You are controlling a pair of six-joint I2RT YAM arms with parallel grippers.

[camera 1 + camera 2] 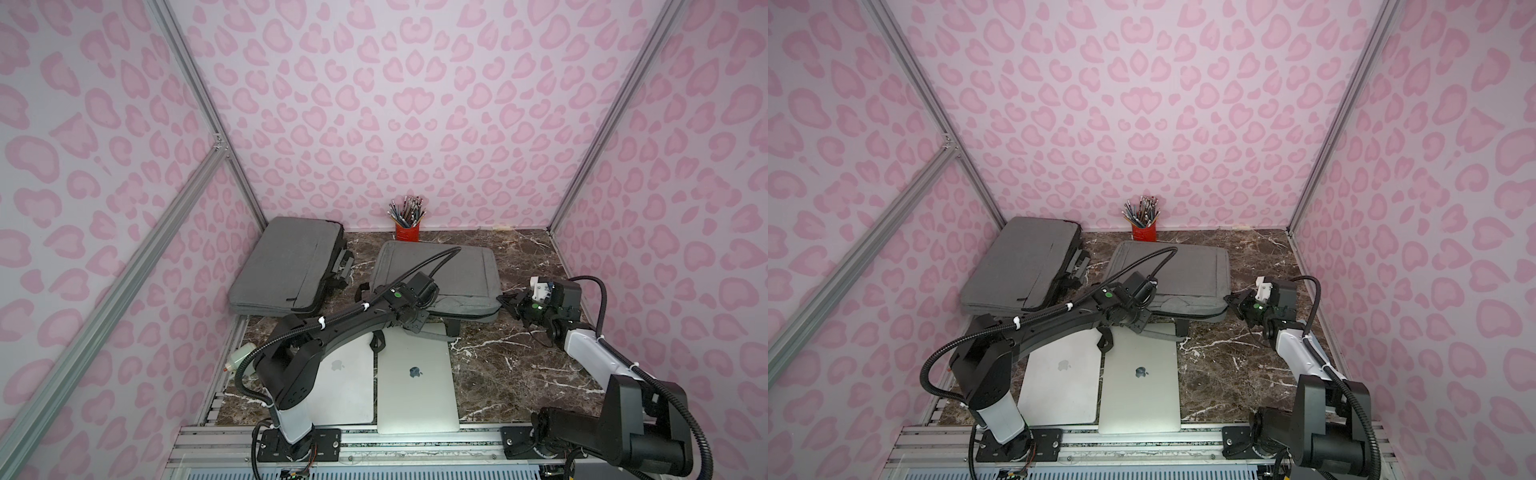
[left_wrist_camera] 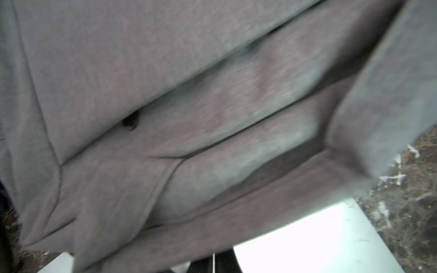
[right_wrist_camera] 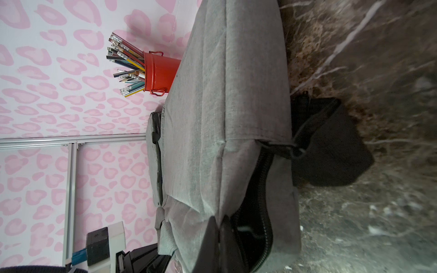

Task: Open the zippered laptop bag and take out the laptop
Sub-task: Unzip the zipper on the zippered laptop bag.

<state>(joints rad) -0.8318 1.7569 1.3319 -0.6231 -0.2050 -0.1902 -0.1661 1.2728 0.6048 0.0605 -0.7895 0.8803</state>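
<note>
A grey laptop bag [image 1: 457, 270] [image 1: 1187, 270] lies flat mid-table, and its zipper gapes open at the near right corner [image 3: 260, 224]. My right gripper [image 1: 505, 300] [image 3: 221, 227] is shut on the bag's upper fabric edge at that corner. A silver laptop [image 1: 415, 386] [image 1: 1142, 386] lies flat in front of the bag, outside it. My left gripper [image 1: 415, 328] [image 2: 213, 262] is shut on the bag's front lip [image 2: 212, 212]. I cannot tell whether it touches the laptop.
A second silver laptop [image 1: 345, 382] lies partly under the left arm. Another grey bag [image 1: 286, 266] leans at the back left. A red cup of pencils [image 1: 407, 228] stands at the back wall. The bag's black strap [image 3: 331, 146] trails onto the marble table [image 1: 519, 365].
</note>
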